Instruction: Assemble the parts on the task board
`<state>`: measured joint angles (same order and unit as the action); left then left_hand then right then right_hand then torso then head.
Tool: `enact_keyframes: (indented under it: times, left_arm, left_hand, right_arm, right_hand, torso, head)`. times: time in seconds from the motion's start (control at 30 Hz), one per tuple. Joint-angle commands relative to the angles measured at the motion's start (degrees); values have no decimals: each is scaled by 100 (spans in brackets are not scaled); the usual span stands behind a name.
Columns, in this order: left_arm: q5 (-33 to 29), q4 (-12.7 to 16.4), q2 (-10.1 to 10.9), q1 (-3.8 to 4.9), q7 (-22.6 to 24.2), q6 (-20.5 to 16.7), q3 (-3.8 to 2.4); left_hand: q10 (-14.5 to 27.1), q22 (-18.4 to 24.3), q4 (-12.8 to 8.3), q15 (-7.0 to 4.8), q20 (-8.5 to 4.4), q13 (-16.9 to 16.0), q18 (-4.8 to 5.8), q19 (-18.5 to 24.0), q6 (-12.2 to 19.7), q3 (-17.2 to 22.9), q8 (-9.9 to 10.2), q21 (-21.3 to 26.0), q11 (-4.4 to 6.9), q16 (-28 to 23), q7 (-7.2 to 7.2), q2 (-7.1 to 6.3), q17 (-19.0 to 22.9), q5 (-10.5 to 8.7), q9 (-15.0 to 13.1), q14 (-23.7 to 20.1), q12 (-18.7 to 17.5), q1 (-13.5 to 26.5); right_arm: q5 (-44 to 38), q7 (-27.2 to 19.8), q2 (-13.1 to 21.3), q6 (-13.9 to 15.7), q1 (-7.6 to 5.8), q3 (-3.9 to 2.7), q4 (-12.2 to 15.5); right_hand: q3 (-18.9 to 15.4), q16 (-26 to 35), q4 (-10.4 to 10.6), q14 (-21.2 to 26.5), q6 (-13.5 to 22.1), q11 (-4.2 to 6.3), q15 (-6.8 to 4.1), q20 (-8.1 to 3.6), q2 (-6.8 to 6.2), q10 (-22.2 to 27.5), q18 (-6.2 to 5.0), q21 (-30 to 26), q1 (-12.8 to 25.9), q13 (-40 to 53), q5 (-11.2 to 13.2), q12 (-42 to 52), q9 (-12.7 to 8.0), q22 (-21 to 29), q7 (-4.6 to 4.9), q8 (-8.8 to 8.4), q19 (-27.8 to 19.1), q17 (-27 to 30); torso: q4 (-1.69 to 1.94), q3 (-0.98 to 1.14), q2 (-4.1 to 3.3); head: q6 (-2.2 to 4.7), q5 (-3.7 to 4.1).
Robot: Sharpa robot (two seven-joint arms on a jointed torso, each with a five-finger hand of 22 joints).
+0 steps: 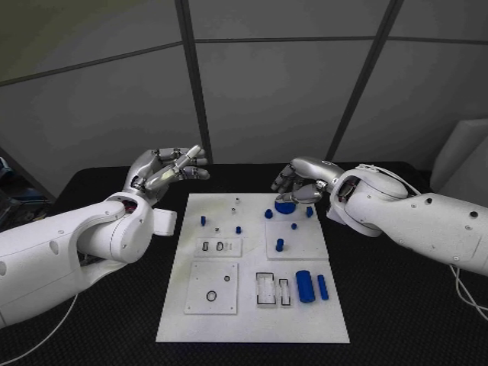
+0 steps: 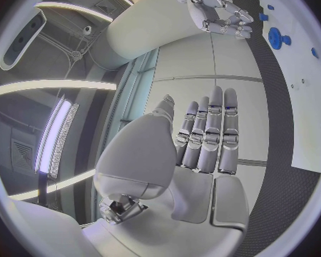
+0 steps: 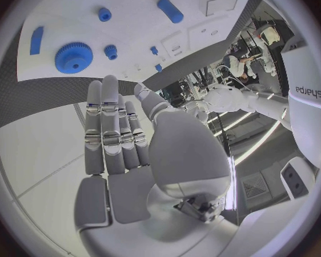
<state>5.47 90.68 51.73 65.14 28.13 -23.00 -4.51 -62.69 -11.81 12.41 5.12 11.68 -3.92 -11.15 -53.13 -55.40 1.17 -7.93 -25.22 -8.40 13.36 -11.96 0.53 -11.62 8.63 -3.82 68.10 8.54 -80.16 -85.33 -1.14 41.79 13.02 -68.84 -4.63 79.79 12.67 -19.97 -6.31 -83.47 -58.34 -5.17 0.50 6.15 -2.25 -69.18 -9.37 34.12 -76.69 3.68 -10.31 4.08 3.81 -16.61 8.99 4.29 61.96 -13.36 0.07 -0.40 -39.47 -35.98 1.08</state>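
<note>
Early stage, I judge: both the left hand (image 1: 169,169) and right hand (image 1: 301,181) hover empty, fingers loosely extended, above the task board (image 1: 253,320), where loose blue parts (image 1: 306,285) await seating.

Glossy white arm shells; silver segmented left hand (image 1: 169,169), right hand (image 1: 300,183); thin white cables at forearms.

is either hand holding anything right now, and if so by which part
Nothing is held. The left hand and the right hand both hover with fingers extended and empty; the blue gear lies untouched on the task board.
</note>
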Motion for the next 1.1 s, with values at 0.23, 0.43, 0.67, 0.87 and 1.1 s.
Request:
enact_keyframes:
  times: [0.23, 0.43, 0.67, 0.87, 1.1]
  left_arm:
    - [177, 248, 37, 4, -78, 136, -4]
    - [178, 326, 55, 0, -92, 139, -5]
    - [178, 357, 85, -1, -106, 138, -5]
    - [179, 372, 91, -1, -116, 152, -5]
    - [179, 357, 85, -1, -129, 161, -5]
  left_hand:
    - [-23, -11, 13, 13, -12, 5, 74, -29, -40, -72, 59, -40, -15, -66, -20, -59, -30, -39, 8, 30, -80, 28]
    - [-3, -13, 20, 24, -7, 7, 77, -19, -23, -103, 98, -45, -30, -101, -37, -67, -55, -39, 11, 20, -128, 53]
    - [27, -14, 18, 35, -1, 9, 78, -10, 3, -126, 138, -49, -47, -130, -55, -70, -79, -38, 12, 15, -175, 63]
    - [32, -14, 20, 38, 1, 9, 79, -7, 5, -130, 145, -50, -50, -137, -58, -66, -83, -38, 12, 13, -184, 68]
    - [56, -14, 23, 51, 9, 9, 81, 11, 27, -153, 177, -50, -64, -170, -73, -65, -102, -39, 12, -6, -221, 84]
  right_arm:
    - [-1426, 778, -51, -552, -46, -3, 154]
    - [-1586, 885, -93, -688, -49, -3, 182]
    - [-1628, 917, -138, -771, -50, -3, 151]
    - [-1651, 942, -233, -837, -50, -3, 51]
    - [-1661, 937, -345, -881, -50, -2, -68]
  right_hand:
    - [378, -1930, 281, -217, 1, 65, -114, -104, -350, -1, -106, 1149, 32, 17, -5, -41, 3, -707, -83, -56, 220, -1432]
    - [551, -3670, 444, -281, 28, 75, -96, -84, -461, 92, 44, 2238, 32, 25, 6, -42, 5, -1972, -76, -54, 512, -3190]
    - [602, -4032, 515, -243, 42, 57, -82, -66, -493, 146, 84, 2551, 25, 31, 4, -38, 6, -2339, -71, -53, 558, -3545]
    - [650, -4421, 584, -253, 49, 65, -83, -61, -510, 112, 132, 2866, 17, 44, 1, -32, 8, -2733, -76, -50, 651, -3952]
    - [672, -4503, 609, -243, 63, 63, -79, -57, -512, 126, 140, 2939, 10, 44, 1, -38, 5, -2812, -76, -56, 653, -4020]
  torso:
    - [119, -61, -276]
    - [120, -63, -327]
    - [126, -70, -349]
    - [134, -61, -380]
    - [136, -53, -406]
  head:
    - [36, 64]
    - [31, 78]
    - [48, 86]
    - [70, 81]
    - [63, 61]
